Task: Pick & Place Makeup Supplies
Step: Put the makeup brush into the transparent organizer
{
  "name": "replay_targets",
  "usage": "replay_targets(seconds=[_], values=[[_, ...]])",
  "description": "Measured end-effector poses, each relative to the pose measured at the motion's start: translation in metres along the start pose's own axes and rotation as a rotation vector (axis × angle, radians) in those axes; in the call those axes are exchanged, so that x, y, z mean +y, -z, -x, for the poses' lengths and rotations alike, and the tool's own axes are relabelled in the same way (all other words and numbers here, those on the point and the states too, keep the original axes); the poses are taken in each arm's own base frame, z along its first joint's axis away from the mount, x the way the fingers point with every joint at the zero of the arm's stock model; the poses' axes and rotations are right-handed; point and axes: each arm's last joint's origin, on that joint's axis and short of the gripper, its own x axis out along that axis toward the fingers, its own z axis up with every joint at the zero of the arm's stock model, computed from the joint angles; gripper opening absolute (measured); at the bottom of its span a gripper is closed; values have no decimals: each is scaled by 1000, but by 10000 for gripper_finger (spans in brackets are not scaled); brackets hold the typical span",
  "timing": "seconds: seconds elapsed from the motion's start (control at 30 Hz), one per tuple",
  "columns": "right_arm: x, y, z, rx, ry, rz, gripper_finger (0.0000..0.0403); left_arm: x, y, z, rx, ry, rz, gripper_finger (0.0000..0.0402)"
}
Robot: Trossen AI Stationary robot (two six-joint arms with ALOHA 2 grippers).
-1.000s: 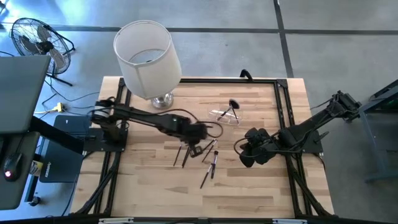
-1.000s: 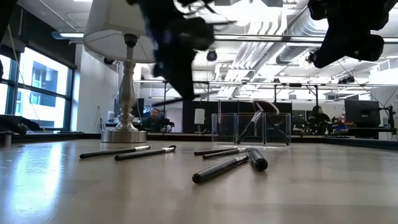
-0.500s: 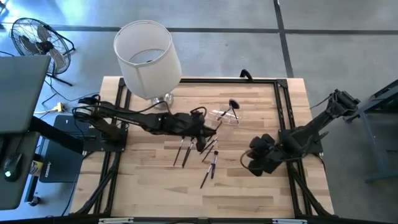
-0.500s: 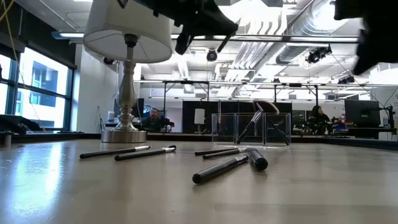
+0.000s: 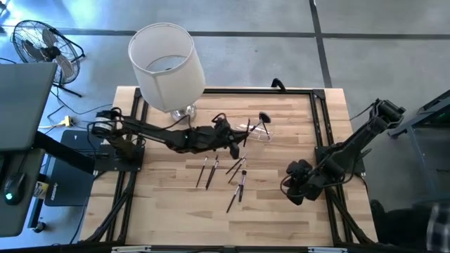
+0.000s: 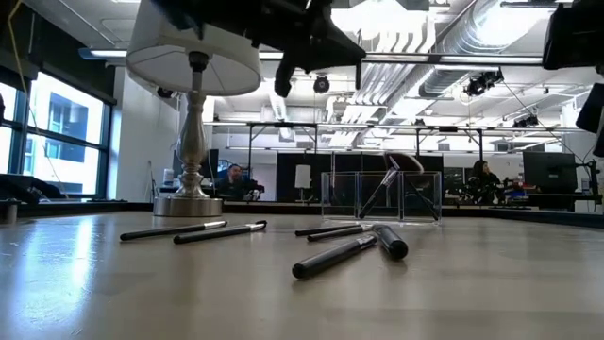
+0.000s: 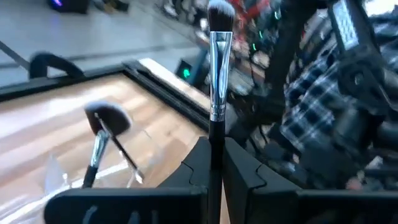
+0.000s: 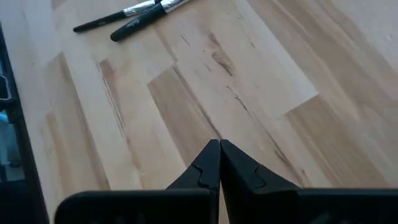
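One makeup brush (image 7: 217, 74) stands clamped upright in the left claw (image 7: 211, 163); right claw (image 8: 219, 163) shut, empty.

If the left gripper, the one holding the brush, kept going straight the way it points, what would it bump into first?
Probably the clear organizer, which holds a fluffy brush. The left gripper points that way with its brush leading, though depth is unclear.

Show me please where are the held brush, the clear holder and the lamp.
Held brush (image 7: 218, 59), left wrist view: on its silver ferrule, above the left gripper's shut fingers.
Clear holder (image 6: 422, 196), low view: on its front wall.
Lamp (image 5: 167, 65), high view: on the white shade.
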Motion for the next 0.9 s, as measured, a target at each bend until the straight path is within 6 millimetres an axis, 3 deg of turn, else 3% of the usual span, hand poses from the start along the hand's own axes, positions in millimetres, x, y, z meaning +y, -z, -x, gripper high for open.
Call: replay_targets(seconds=[0.13, 0.33, 0.57, 0.67, 0.9], values=[[0, 0, 0, -3, -2, 45, 3, 9, 21, -10, -32, -147, -29, 11], [0, -1, 0, -18, 8, 79, 2, 25, 33, -23, -72, -258, -58, 11], [-8, -5, 5, -85, 74, 83, 1, 49, 31, -39, -81, -349, -95, 19], [-13, -7, 9, -79, 95, 71, 3, 52, 24, -52, -89, -278, -63, 14], [-14, -8, 10, -78, 92, 58, 2, 56, 18, -55, -96, -326, -165, 11]])
